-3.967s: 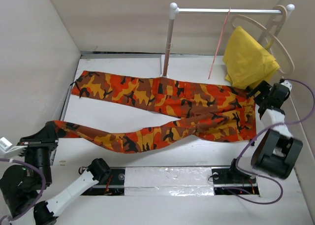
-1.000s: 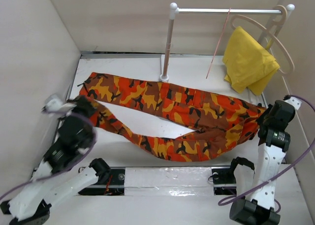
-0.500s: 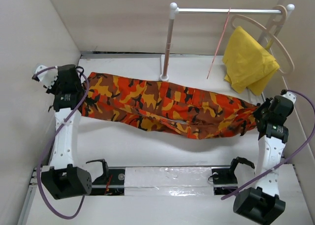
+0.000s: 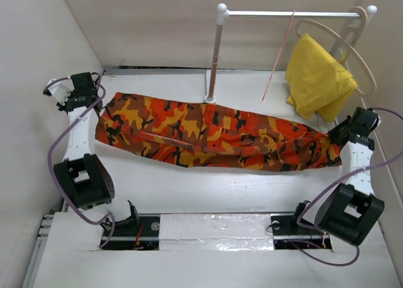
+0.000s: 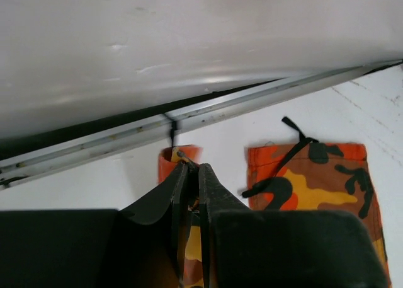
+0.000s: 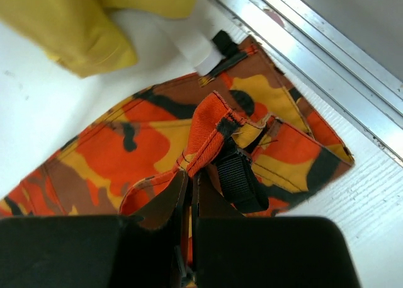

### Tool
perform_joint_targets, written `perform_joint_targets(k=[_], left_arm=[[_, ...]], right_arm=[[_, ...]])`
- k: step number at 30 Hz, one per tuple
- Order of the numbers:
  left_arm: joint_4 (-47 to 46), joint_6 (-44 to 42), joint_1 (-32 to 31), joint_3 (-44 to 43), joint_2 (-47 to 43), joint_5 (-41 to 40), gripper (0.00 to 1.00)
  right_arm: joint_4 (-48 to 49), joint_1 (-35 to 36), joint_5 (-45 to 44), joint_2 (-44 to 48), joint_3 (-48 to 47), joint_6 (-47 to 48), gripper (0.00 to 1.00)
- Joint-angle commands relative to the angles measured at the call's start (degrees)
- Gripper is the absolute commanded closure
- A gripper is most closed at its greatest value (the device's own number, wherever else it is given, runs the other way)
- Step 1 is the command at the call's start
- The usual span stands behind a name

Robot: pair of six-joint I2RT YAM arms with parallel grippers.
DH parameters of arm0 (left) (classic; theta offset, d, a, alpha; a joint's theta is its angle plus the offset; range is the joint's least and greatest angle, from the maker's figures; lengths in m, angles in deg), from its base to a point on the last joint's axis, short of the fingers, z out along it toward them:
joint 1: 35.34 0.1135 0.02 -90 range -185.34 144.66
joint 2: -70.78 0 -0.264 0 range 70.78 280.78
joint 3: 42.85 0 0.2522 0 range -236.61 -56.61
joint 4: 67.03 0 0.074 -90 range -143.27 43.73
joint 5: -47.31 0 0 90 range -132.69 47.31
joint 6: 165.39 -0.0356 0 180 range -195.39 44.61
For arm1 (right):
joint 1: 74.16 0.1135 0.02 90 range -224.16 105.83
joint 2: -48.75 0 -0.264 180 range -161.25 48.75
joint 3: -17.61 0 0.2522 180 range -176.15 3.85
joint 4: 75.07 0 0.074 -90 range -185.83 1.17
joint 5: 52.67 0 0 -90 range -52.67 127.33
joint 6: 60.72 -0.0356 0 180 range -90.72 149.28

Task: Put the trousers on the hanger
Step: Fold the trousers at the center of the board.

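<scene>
The trousers are pinched tight at 9 o'clock by L gripper, at 3 by R gripper. Rack pole, hanger & yellow cloth are seen at 12–2. White table, walled in.

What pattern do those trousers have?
The trousers show orange, red, yellow, brown and black camouflage; the top view shows it best.

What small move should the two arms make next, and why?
Probably lay the ends down and let go: the left gripper and right gripper are shut on the trousers, which lie stretched out, legs together, and the hanger hangs on the rail.
</scene>
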Motion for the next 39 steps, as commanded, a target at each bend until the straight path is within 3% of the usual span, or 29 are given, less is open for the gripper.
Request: perform_joint_targets(k=[1, 5, 14, 27, 39], left_arm=[[-3.02, 1.47, 1.05, -5.90, 3.77, 1.02, 1.00], [-8.13, -1.69, 1.06, -8.89, 7.55, 1.91, 1.00], [-7.25, -4.60, -1.13, -22.24, 20.46, -0.37, 1.00], [-11.73, -9.34, -1.67, -32.62, 32.77, 0.86, 1.00], [-14.72, -17.69, -5.79, -43.87, 45.08, -0.02, 1.00]], right_arm=[[7.24, -1.68, -1.00, -3.94, -2.52, -3.23, 1.00], [9.27, 0.33, -3.53, -8.16, -5.15, -6.65, 1.00], [8.21, -0.19, -6.01, -17.29, -14.56, -5.97, 1.00], [8.04, -0.19, -3.99, -31.36, -26.59, -4.73, 1.00], [11.81, 3.24, -2.50, -39.72, -29.15, -5.52, 1.00]])
